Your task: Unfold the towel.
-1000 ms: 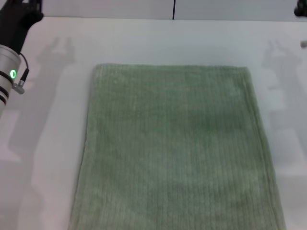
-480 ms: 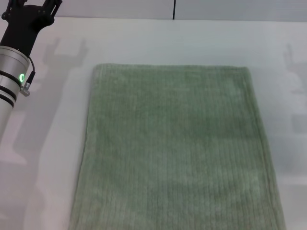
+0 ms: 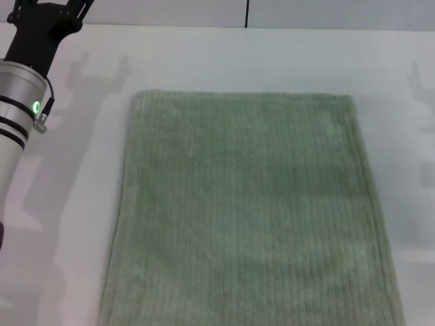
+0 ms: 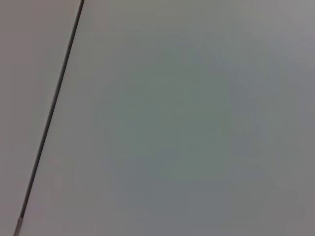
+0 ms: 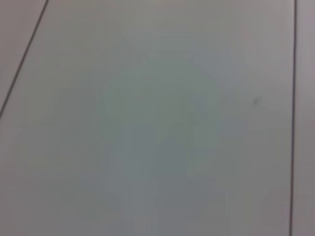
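The sage-green ribbed towel [image 3: 248,210] lies flat on the white table [image 3: 231,58] in the head view. It fills the middle, and its near edge runs out of the bottom of the picture. My left gripper [image 3: 49,4] is raised at the far left corner, well clear of the towel's far left corner. Its fingers spread apart and hold nothing. Its shadow [image 3: 98,71] shows two separate prongs. My right gripper is out of view. Both wrist views show only a plain pale surface with dark seams.
The white table has bare margins left, right and beyond the towel. A dark seam [image 3: 246,13] runs up the wall behind the table. A faint shadow [image 3: 420,85] falls at the right edge.
My left arm has risen and shifted a little right, with its fingers now cut by the top edge. The right gripper has left the head view. Both shadows moved right. The towel has not moved.
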Controlling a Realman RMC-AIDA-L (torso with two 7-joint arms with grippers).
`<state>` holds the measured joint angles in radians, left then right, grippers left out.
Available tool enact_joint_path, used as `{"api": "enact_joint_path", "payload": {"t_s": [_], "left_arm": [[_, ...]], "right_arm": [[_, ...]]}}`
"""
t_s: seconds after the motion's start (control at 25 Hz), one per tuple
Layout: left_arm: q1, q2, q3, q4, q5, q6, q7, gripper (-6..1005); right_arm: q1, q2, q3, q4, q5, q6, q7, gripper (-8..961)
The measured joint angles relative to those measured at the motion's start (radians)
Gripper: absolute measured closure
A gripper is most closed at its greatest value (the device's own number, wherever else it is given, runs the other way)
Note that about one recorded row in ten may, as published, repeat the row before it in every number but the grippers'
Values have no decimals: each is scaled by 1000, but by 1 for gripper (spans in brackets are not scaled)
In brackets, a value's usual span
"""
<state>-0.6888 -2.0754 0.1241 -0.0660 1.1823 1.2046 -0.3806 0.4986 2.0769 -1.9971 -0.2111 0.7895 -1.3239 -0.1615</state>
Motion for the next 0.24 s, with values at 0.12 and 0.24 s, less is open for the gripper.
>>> {"api": "enact_joint_path", "payload": {"t_s": [0.12,0.24], "left_arm": [[-1,0,-1,0,0,0,0,139],[-1,0,2,0,3,0,1,139]], "right_arm": [[-3,0,12,-1,0,0,0,198],[-7,1,29,-3,1,0,1,198]]}}
